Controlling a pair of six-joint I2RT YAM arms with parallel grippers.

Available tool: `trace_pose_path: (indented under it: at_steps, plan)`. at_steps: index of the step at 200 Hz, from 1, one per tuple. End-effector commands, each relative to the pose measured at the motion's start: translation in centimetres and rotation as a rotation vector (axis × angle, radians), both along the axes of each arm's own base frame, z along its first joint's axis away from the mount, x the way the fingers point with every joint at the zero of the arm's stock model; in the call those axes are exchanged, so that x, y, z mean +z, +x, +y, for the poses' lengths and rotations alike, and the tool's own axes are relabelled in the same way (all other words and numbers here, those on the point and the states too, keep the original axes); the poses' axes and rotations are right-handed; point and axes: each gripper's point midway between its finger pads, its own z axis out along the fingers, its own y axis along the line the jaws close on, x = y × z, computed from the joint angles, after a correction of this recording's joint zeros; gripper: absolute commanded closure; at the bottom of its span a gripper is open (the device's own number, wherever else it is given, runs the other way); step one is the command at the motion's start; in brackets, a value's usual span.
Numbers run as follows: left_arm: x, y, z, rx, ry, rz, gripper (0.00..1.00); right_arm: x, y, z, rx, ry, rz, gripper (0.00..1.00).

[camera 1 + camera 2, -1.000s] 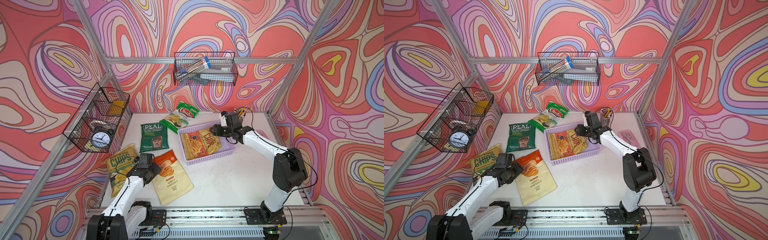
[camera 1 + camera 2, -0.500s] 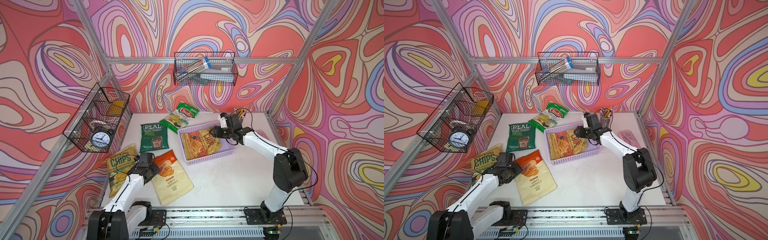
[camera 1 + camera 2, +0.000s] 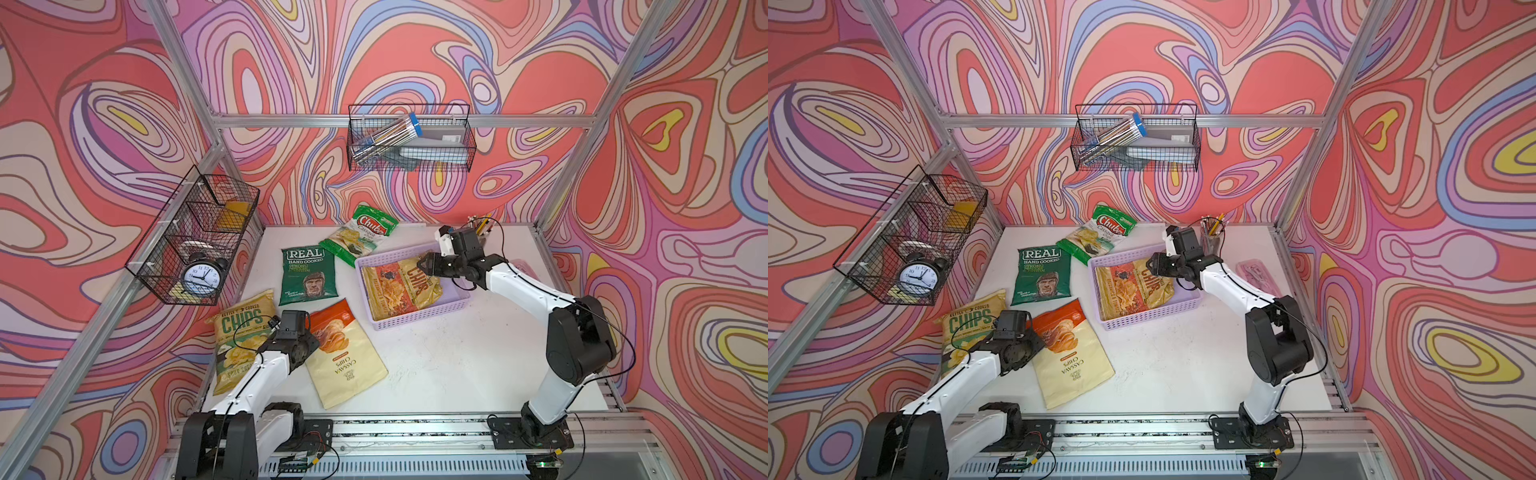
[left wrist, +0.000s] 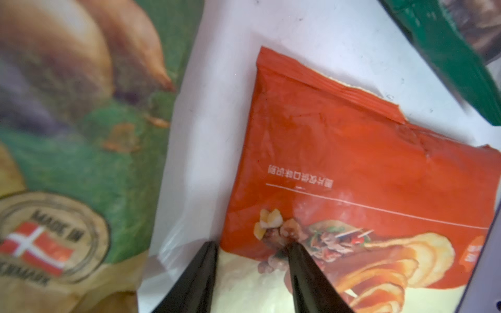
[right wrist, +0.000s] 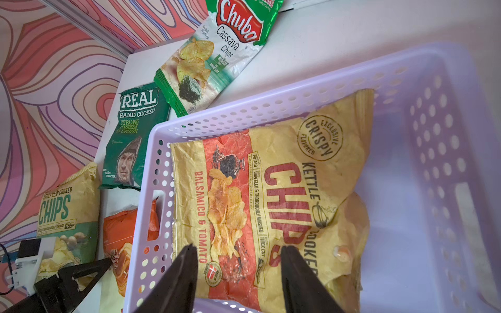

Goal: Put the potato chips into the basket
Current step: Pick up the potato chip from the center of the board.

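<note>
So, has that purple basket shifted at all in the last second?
No. In both top views the basket sits where it did, its far corner still beside the bright green bag.

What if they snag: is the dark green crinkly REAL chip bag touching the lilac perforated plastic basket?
Apart. Both top views show bare white table between REAL bag and lilac basket.

The left pincer [image 4: 252, 245] has narrowed over the cassava bag [image 4: 352, 162].

Yellow-green bag [image 4: 81, 162] blurred (left tool [image 4: 252, 244] bases cropped).
</note>
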Motion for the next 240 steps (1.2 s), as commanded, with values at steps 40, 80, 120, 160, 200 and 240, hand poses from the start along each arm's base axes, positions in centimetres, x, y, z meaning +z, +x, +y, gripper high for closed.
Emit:
trace_pose_path:
  at_steps: [40,80,120,160,200,240]
  plan:
    - [0.5,-2.1,0.1,0.045,-0.020,0.010,0.70,-0.4,-0.1,0.1,0.009,0.000,0.001,0.49]
    - [1.8,-1.9,0.3,0.057,-0.019,-0.064,0.97,-0.7,-0.2,0.1,0.009,-0.004,0.006,0.49]
    - [1.8,-1.6,-0.1,0.066,-0.048,-0.091,1.00,-0.4,-0.1,0.2,0.013,0.001,0.003,0.49]
    - [1.0,-2.2,0.4,0.102,-0.037,-0.029,0.19,-0.7,-1.3,2.9,0.114,-0.006,0.017,0.50]
    - [-0.8,-3.5,0.0,0.148,-0.081,0.032,0.23,-1.4,-2.3,3.6,0.121,-0.012,0.027,0.51]
    - [-3.0,-3.5,-2.2,0.147,-0.224,0.009,0.55,-2.2,-2.5,3.4,0.115,-0.019,0.044,0.51]
